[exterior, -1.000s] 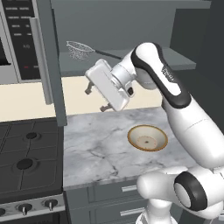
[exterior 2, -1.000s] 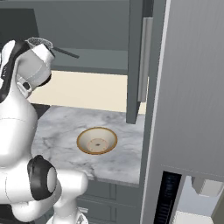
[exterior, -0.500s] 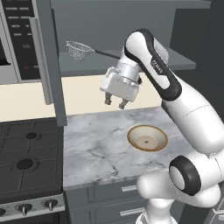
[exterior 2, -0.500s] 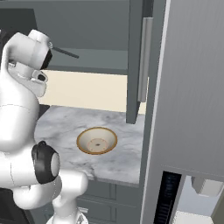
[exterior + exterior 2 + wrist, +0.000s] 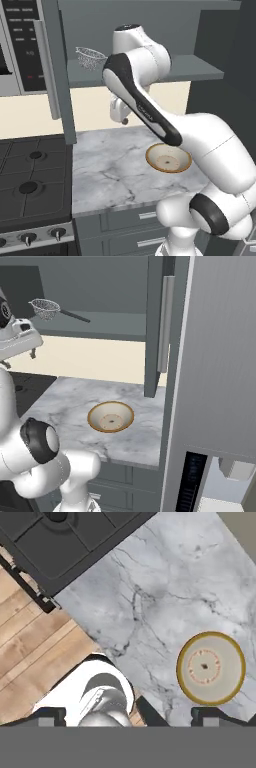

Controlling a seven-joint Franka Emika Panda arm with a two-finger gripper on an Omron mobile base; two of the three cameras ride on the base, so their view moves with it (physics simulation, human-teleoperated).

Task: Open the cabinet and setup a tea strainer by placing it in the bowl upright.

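While the large dark grey wall cabinet (image 5: 155,331) stands with its doors swung open, the tea strainer (image 5: 46,308), a small round wire-mesh basket on a thin dark stick handle, lies on the grey shelf inside, at about eleven o'clock from the shallow wood-rimmed bowl (image 5: 110,416) on the grey-veined marble counter (image 5: 110,170).

The two-finger gripper (image 5: 128,716) points down at the counter with its fingers spread wide and nothing between them; in the hand view the bowl sits between three and four o'clock.

Judging by its build, the strainer should be very light and fairly stiff, though the fine mesh looks easy to dent. The slim handle (image 5: 75,316), running toward four o'clock from the basket in the right base view, seems the safer hold. Being thin and probably smooth, it may twist in the grip, so a hold near the basket would likely steady it for standing upright.
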